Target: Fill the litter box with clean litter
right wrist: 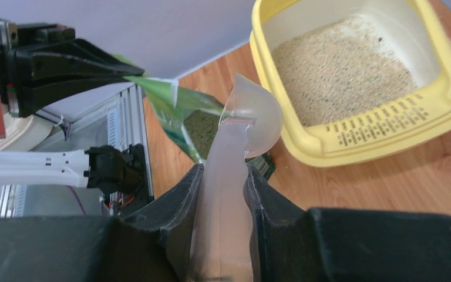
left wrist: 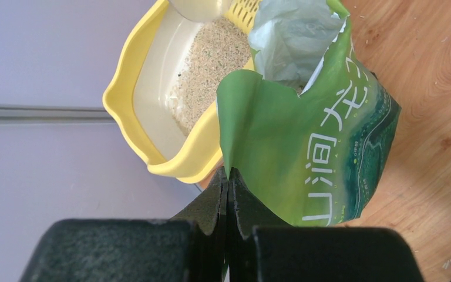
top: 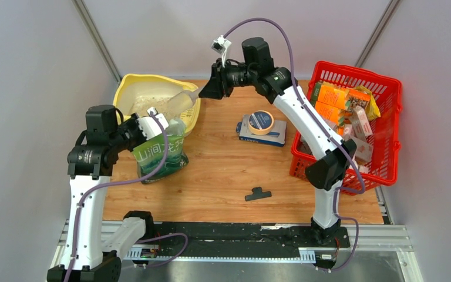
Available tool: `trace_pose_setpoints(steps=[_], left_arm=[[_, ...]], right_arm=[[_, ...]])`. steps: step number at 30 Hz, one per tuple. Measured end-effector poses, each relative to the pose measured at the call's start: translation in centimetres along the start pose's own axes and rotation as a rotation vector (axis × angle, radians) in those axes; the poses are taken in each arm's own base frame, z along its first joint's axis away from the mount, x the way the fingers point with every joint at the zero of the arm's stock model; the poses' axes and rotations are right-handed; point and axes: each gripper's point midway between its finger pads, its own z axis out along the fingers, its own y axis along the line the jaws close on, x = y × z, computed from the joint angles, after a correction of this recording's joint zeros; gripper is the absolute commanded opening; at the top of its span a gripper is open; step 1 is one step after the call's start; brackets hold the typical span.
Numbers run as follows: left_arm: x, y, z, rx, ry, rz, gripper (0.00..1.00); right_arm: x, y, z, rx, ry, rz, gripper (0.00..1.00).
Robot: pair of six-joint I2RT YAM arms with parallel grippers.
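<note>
Scoop transfer from pouch to box; litter covers only part of the floor.
Pale yellow rounded plastic litter box (top: 122, 89) sits far left on the wooden table (top: 223, 170) with beige sandy litter (right wrist: 340, 64) inside. Soft green pouch (top: 160, 154) stands just beside its near rim, left gripper (left wrist: 226, 179) pinched tight on the torn lip. Right gripper (right wrist: 222, 176) clamps the handle of the translucent plastic scoop (right wrist: 252, 114), bowl at the box rim. We'd keep the lip taut, carry level, tip over bare floor. Red lattice basket (top: 355, 73), tape roll (top: 261, 121) and black clip (top: 258, 193) are well apart, nothing blocking.
</note>
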Motion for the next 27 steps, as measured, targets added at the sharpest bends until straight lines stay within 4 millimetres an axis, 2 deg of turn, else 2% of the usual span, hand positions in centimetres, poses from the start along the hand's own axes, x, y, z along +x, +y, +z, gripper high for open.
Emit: trace_pose_setpoints(steps=[4, 10, 18, 22, 27], left_arm=[[0.3, -0.1, 0.4, -0.038, -0.016, -0.006, 0.00], [0.5, -1.4, -1.1, -0.077, -0.034, -0.042, 0.00], [0.4, -2.3, -1.6, -0.109, -0.071, -0.117, 0.00], [0.2, -2.3, -1.5, -0.121, -0.082, -0.199, 0.00], [-0.2, -2.2, -1.0, -0.133, -0.115, -0.303, 0.00]], right_arm=[[2.0, 2.1, 0.1, -0.020, 0.083, 0.004, 0.00], [5.8, 3.9, 0.5, -0.015, 0.221, 0.014, 0.00], [7.2, 5.6, 1.0, -0.016, 0.289, -0.131, 0.00], [7.1, 5.1, 2.6, 0.057, 0.308, -0.167, 0.00], [9.5, 3.3, 5.6, 0.140, 0.349, -0.048, 0.00]])
